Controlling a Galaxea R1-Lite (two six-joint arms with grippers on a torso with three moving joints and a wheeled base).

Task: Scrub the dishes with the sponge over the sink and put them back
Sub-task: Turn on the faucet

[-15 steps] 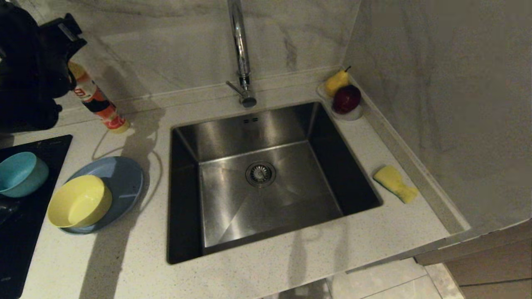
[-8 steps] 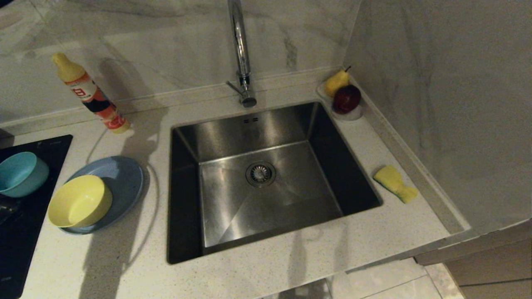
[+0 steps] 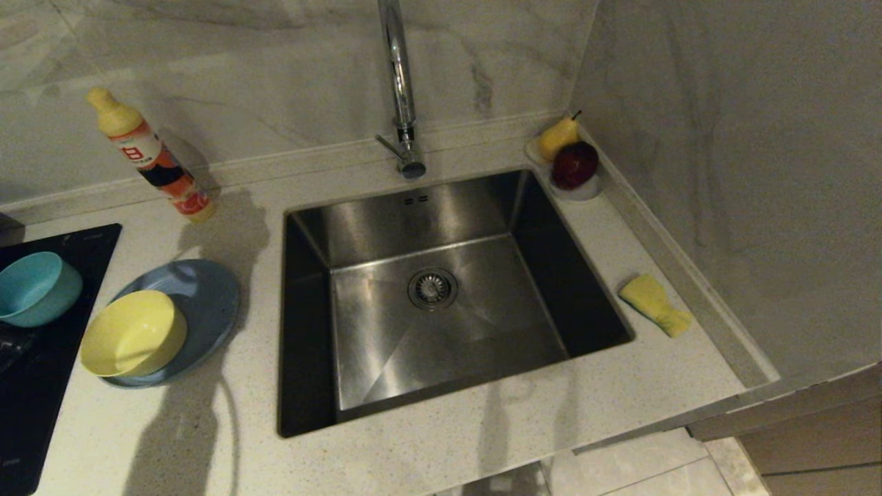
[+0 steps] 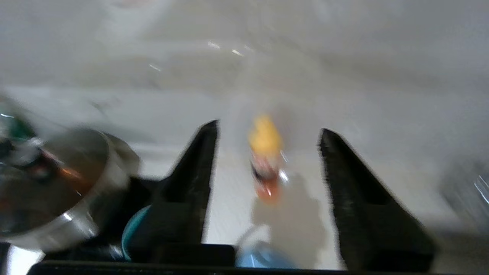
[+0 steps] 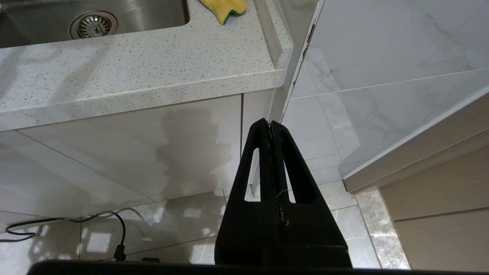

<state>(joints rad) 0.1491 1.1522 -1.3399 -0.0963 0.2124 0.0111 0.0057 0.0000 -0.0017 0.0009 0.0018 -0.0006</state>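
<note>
Gone from the head view — the left arm that bulked dark above the detergent bottle [image 3: 151, 155] a second ago, leaving only a shadow on the counter left of the sink [image 3: 441, 303]. Seen from its own wrist camera: left gripper [image 4: 267, 160] parted, nothing between the jaws, bottle straight ahead, teal bowl [image 4: 131, 229] and plate [image 4: 259, 259] low beneath. Nothing lifted. Left of the sink, untouched: yellow bowl [image 3: 133, 333] sitting on the plate [image 3: 200, 296], teal bowl [image 3: 34, 289] further left on the dark hob [image 3: 41, 413]. Right of the sink, close to the wall: sponge [image 3: 654, 304], not picked up. Right gripper [image 5: 272, 131] clenched empty, hanging below the counter edge in front of the sink. Judged: scrubbing not begun — left arm probably repositioning for a bowl.
</note>
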